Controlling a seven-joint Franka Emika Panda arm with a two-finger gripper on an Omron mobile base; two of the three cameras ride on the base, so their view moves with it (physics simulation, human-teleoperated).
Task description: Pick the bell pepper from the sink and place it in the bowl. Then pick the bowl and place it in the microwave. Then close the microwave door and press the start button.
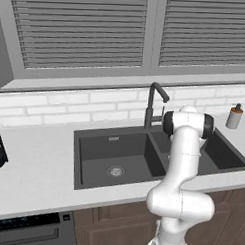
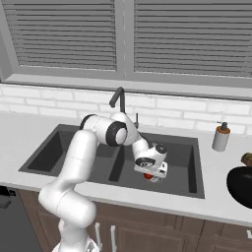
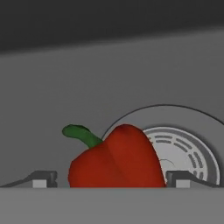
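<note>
A glossy red bell pepper (image 3: 116, 157) with a green stem (image 3: 81, 134) lies on the floor of the sink's right basin, beside the round drain (image 3: 186, 153). My gripper (image 3: 113, 179) is open, one fingertip on each side of the pepper, and nothing is held. From the right base view, the gripper (image 2: 153, 174) hangs low in the right basin of the dark sink (image 2: 196, 147), with a bit of the red pepper (image 2: 148, 176) under it. A round black bowl (image 2: 241, 186) sits on the counter at the right edge, cut off by the frame. The microwave is out of view.
The dark curved faucet (image 1: 151, 103) rises behind the divider between the basins. A soap dispenser (image 2: 221, 137) stands on the counter right of the sink. A small brown thing (image 2: 247, 158) lies behind the bowl. The left basin (image 1: 116, 170) holds just its drain.
</note>
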